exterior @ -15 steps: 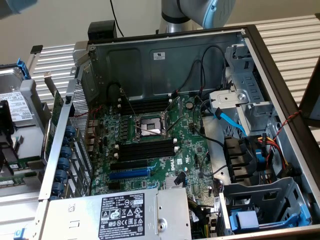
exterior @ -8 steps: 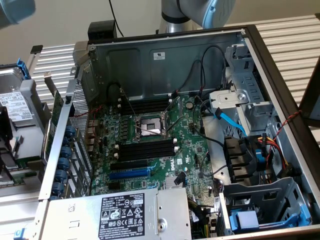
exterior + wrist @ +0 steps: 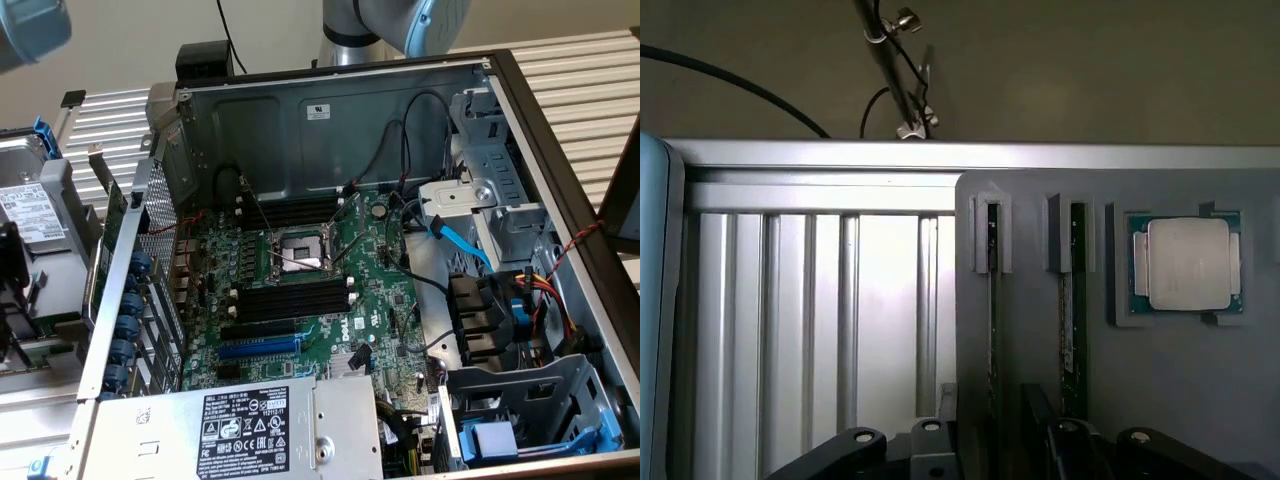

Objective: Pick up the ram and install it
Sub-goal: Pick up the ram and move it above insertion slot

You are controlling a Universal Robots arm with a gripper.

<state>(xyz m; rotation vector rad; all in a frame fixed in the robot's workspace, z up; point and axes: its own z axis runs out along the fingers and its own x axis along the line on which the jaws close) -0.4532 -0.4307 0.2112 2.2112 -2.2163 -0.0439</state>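
Jaws spread wide, gripping nothing: the gripper hovers over the ram, 1 of 2 sticks on edge in a grey holder beside a processor. Exterior view: black slots at 6 o'clock from the socket.

Ram in holder — processor beside

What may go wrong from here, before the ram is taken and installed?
Two ram sticks stand close together in the grey holder, so the open gripper might catch both or tilt one. The processor lies in the same holder and could be bumped. Black cables hang near the memory slots and might snag.
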